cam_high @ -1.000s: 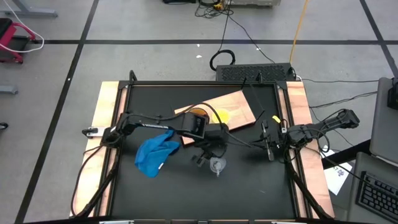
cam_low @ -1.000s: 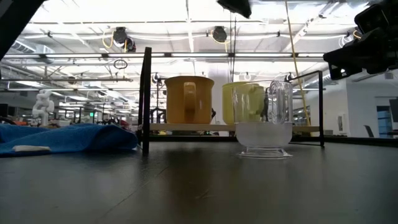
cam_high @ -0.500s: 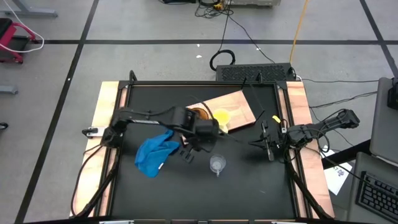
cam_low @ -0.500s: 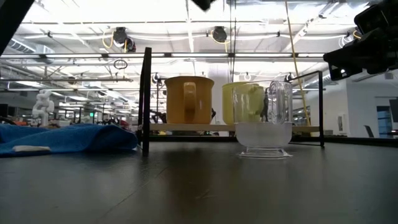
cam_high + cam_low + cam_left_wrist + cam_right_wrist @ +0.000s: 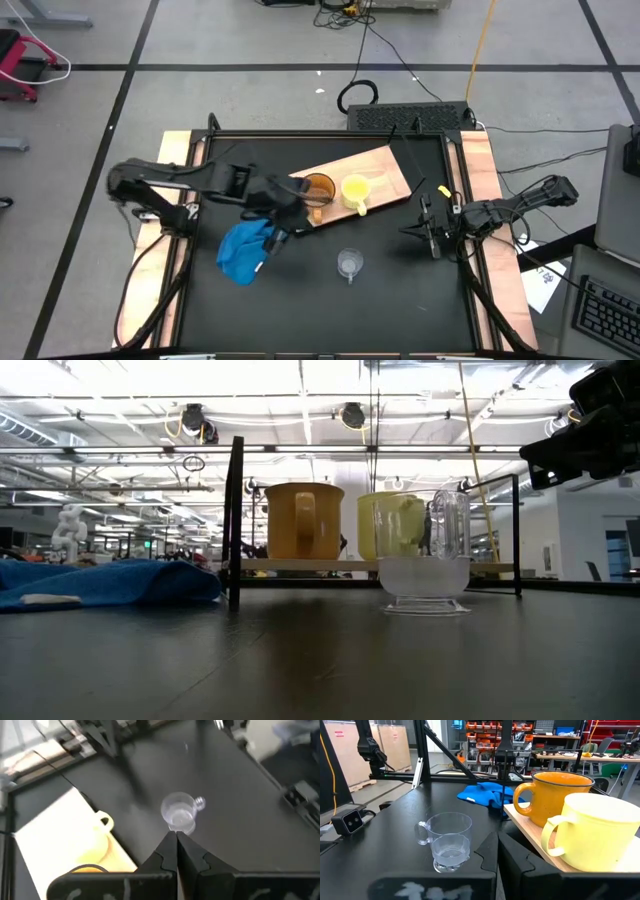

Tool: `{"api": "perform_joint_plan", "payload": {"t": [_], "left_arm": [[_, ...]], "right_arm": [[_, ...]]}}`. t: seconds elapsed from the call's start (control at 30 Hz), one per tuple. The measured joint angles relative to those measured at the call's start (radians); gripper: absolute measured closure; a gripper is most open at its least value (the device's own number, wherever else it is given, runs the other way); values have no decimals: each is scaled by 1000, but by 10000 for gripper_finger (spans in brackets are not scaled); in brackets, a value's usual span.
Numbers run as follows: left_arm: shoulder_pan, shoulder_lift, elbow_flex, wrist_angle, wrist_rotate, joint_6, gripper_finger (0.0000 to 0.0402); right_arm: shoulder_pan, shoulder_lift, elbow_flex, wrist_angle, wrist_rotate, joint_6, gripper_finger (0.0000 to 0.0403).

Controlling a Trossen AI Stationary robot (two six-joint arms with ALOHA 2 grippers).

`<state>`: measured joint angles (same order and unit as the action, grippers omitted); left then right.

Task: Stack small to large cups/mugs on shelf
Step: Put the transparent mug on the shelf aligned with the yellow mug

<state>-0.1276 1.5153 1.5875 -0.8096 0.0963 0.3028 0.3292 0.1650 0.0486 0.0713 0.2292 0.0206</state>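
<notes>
An orange-brown mug and a yellow mug stand upright side by side on the light-wood shelf. The small clear cup stands on its base on the black tabletop, nearer than the shelf; it also shows in the left wrist view and the right wrist view. My left gripper hangs shut above the table, left of the mugs and well clear of the cup. My right gripper rests shut at the table's right side and holds nothing.
A crumpled blue cloth lies on the table's left half, below my left arm. A black frame of posts rims the table. Bare black tabletop lies around the clear cup and toward the near edge.
My left gripper has drawn back from the clear cup toward the table's left edge, rising as it went, and its fingers have shut with nothing between them. The cup stands where it was, upright on the table.
</notes>
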Motion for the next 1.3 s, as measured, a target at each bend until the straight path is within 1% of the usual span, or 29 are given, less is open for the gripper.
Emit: {"api": "perform_joint_plan", "payload": {"t": [0.1,0.23,0.3,0.43,0.5,0.73,0.9,1.0,1.13,1.3], "left_arm": [[9,-101,-167,157,0,-44,401],[25,-201,-379,378,22,-106,401],[31,-245,-474,512,63,-133,401],[37,-299,-651,672,210,-129,401],[36,-316,-739,767,225,-130,401],[39,-375,-1016,1121,106,-155,401],[50,-436,-1180,1348,77,-213,401],[50,-461,-1265,1491,59,-236,401],[54,-492,-1349,1549,52,-264,401],[55,-498,-1444,1628,-15,-306,401]], "right_arm": [[0,0,0,2,0,1,403],[0,0,0,3,1,2,403],[0,0,0,4,1,1,403],[0,0,0,14,1,2,403],[0,0,0,17,1,3,403],[0,5,0,22,1,5,403],[0,5,0,21,-1,24,403],[0,5,0,22,-30,50,403],[0,5,0,22,-62,58,403],[0,5,0,25,-65,57,403]]}}
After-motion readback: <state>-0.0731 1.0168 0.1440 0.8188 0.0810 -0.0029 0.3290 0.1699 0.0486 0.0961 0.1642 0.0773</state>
